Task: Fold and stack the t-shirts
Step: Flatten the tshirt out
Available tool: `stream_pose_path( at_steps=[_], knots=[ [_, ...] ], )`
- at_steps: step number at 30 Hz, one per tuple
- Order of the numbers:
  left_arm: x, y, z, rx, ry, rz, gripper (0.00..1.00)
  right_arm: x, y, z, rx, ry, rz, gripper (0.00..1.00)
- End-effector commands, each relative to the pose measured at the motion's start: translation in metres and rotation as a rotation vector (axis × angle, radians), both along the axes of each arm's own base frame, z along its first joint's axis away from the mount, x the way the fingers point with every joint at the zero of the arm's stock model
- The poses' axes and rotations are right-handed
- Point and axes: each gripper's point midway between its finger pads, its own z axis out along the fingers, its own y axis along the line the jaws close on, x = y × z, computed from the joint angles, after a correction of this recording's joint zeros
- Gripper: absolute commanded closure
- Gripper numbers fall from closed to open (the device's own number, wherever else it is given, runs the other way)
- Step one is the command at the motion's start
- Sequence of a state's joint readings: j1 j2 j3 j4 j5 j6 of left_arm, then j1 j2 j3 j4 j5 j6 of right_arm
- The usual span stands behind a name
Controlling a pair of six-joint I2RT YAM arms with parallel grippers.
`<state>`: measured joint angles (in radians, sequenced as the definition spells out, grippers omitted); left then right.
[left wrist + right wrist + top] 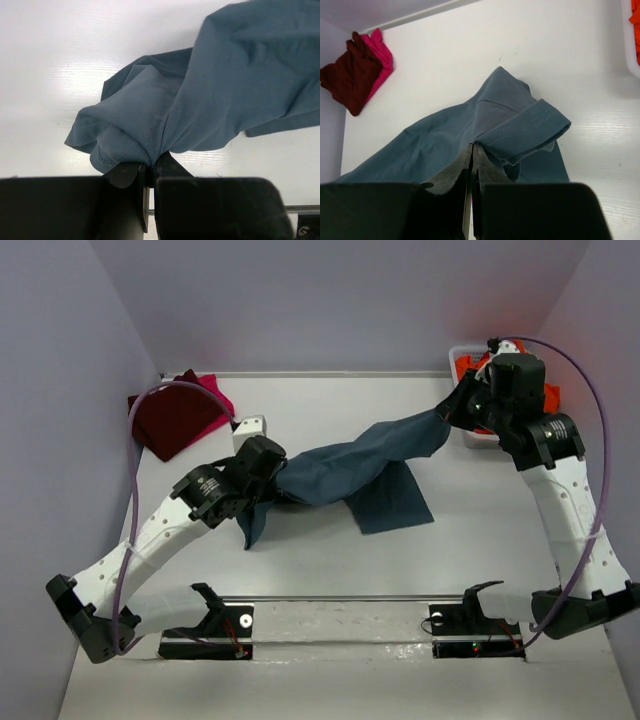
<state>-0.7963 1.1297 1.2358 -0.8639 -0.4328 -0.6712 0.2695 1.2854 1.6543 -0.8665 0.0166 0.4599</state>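
the teal-blue t-shirt [345, 465] hangs stretched between the two arms, a twisted band running from the middle-left of the surface [330, 570] toward its far right corner. the left tool [150, 169] is clenched on one bunched end of it. the left wrist view shows both jaws pressed together with gathered cloth squeezed between them, and a stitched hem curls out just to the left of the grip. the right tool [472, 152] is clenched on the other end, its jaws closed on a fold of fabric right beside a sleeve cuff [527, 127] with a double line of stitching. the cuff sticks out to the right of the jaws.

from above, most of the shirt is lifted off the surface. a broad flap droops from the middle of the band toward the near edge and appears to rest on the surface, and a narrower tail hangs below the left tool.

the maroon t-shirt [170, 420] lies in the far left corner of the surface on top of the pink t-shirt [214, 392], whose edge shows along its far and right sides — both look folded, though how neatly i cannot tell. in the far right corner stands a white tub [458, 350] with the orange t-shirt [463, 367] in it, partly hidden behind the right arm.
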Motion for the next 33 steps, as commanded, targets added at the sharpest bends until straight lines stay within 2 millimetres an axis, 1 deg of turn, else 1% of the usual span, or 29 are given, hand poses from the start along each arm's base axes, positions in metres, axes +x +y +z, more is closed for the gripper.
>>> stream_pose_path(
  at_steps=[1,2,4,5,6,7,8,9,10,11,12,13,14,17,19,20,22,23,26,29,32,33],
  knots=[
    [-0.005,0.025,0.029,-0.08,-0.128,0.091,0.94,-0.026,-0.006,0.048,0.019,-0.146,0.014,0.93],
    [-0.006,0.029,0.031,-0.089,-0.142,0.103,0.94,-0.036,-0.009,0.06,0.028,-0.188,0.013,0.93],
    [-0.01,0.034,0.036,-0.116,-0.168,0.115,0.94,-0.046,-0.013,0.074,0.038,-0.241,0.009,0.93],
    [-0.013,0.039,0.044,-0.149,-0.199,0.125,0.94,-0.049,-0.014,0.083,0.046,-0.272,0.007,0.93],
    [-0.015,0.041,0.049,-0.171,-0.221,0.126,0.94,-0.059,-0.018,0.095,0.053,-0.316,0.005,0.93],
    [-0.017,0.044,0.052,-0.181,-0.233,0.126,0.94,-0.065,-0.019,0.102,0.059,-0.337,0.005,0.93],
    [-0.021,0.049,0.065,-0.223,-0.279,0.127,0.94,-0.07,-0.021,0.114,0.066,-0.374,0.004,0.93],
    [-0.022,0.051,0.073,-0.248,-0.309,0.128,0.94,-0.079,-0.024,0.123,0.073,-0.407,0.002,0.93],
    [-0.027,0.057,0.083,-0.282,-0.348,0.13,0.94,-0.084,-0.026,0.132,0.077,-0.436,0.001,0.93],
    [-0.026,0.057,0.085,-0.28,-0.357,0.128,0.94,-0.089,-0.028,0.139,0.084,-0.46,-0.001,0.93],
    [-0.03,0.064,0.095,-0.304,-0.394,0.128,0.94,-0.094,-0.03,0.146,0.087,-0.486,-0.003,0.93],
    [-0.031,0.067,0.102,-0.311,-0.422,0.121,0.94,-0.104,-0.034,0.157,0.097,-0.526,-0.01,0.93],
    [-0.036,0.073,0.111,-0.333,-0.455,0.121,0.94,-0.11,-0.035,0.167,0.107,-0.566,-0.012,0.93],
    [-0.041,0.08,0.129,-0.357,-0.527,0.105,0.94,-0.126,-0.042,0.185,0.125,-0.644,-0.026,0.93],
    [-0.047,0.086,0.141,-0.388,-0.57,0.097,0.94,-0.141,-0.048,0.202,0.145,-0.709,-0.036,0.93],
    [-0.05,0.088,0.152,-0.408,-0.607,0.08,0.94,-0.151,-0.051,0.217,0.159,-0.756,-0.041,0.93],
    [-0.052,0.091,0.161,-0.426,-0.635,0.082,0.94,-0.161,-0.055,0.23,0.173,-0.799,-0.05,0.93],
    [-0.053,0.093,0.166,-0.43,-0.655,0.078,0.94,-0.169,-0.06,0.242,0.18,-0.836,-0.062,0.93],
    [-0.051,0.09,0.17,-0.425,-0.667,0.067,0.94,-0.182,-0.067,0.263,0.192,-0.903,-0.083,0.93],
    [-0.047,0.085,0.172,-0.417,-0.664,0.056,0.94,-0.19,-0.072,0.278,0.197,-0.953,-0.097,0.93],
    [-0.04,0.08,0.173,-0.403,-0.655,0.064,0.94,-0.179,-0.07,0.281,0.185,-0.952,-0.1,0.93],
    [-0.038,0.078,0.173,-0.399,-0.651,0.067,0.94,-0.171,-0.068,0.278,0.178,-0.933,-0.099,0.93]
  ],
)
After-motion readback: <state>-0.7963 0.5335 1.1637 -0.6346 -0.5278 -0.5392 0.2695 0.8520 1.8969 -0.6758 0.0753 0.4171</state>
